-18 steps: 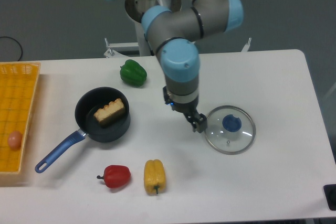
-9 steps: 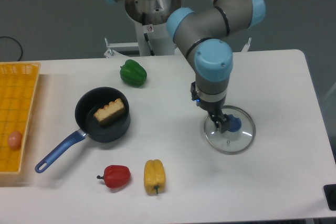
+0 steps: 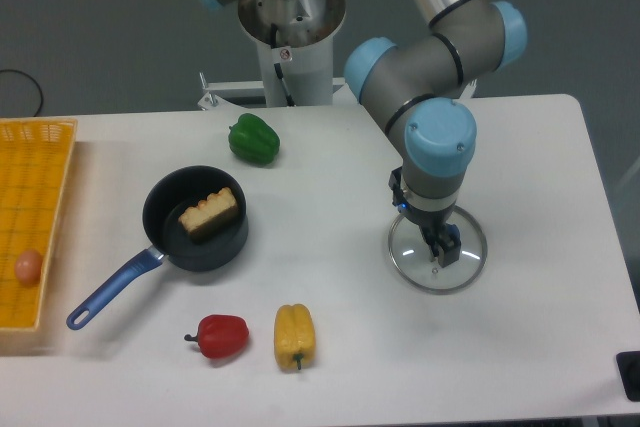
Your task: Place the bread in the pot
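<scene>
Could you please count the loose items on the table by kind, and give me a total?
Peppers: 3, green, red, yellow
Bread: 1, lying in the pot
Pot: 1
Glass lid: 1, under the gripper
Yellow basket: 1
Egg: 1, in the basket
Total: 8

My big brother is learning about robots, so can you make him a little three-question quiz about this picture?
1. True or false: the bread lies inside the pot.
2. What is the end effector over?
A. the green pepper
B. the glass lid
C. the yellow basket
3. Fill in: the pepper nearest the yellow pepper is coloured ____.

Key:
1. True.
2. B. It is above the lid's middle, hiding the knob.
3. Red; the red pepper lies just beside it.
</scene>
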You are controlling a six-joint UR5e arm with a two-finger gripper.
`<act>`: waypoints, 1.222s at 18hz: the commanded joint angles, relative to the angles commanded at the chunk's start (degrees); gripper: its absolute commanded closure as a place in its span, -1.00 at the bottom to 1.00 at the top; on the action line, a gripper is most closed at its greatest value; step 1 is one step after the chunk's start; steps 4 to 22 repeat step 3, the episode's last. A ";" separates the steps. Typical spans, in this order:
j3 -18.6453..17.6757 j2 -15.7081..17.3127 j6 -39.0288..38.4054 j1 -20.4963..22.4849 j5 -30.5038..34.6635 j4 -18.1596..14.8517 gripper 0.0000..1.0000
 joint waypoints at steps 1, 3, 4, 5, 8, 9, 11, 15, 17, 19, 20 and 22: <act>0.26 -0.27 0.26 0.00 0.00 0.00 -0.98; 0.09 -0.36 0.26 0.00 0.00 0.09 -0.98; 0.09 -0.36 0.26 0.00 0.00 0.09 -0.98; 0.09 -0.36 0.26 0.00 0.00 0.09 -0.98; 0.09 -0.36 0.26 0.00 0.00 0.09 -0.98; 0.09 -0.36 0.26 0.00 0.00 0.09 -0.98; 0.09 -0.36 0.26 0.00 0.00 0.09 -0.98; 0.09 -0.36 0.26 0.00 0.00 0.09 -0.98; 0.09 -0.36 0.26 0.00 0.00 0.09 -0.98; 0.09 -0.36 0.26 0.00 0.00 0.09 -0.98; 0.09 -0.36 0.26 0.00 0.00 0.09 -0.98; 0.09 -0.36 0.26 0.00 0.00 0.09 -0.98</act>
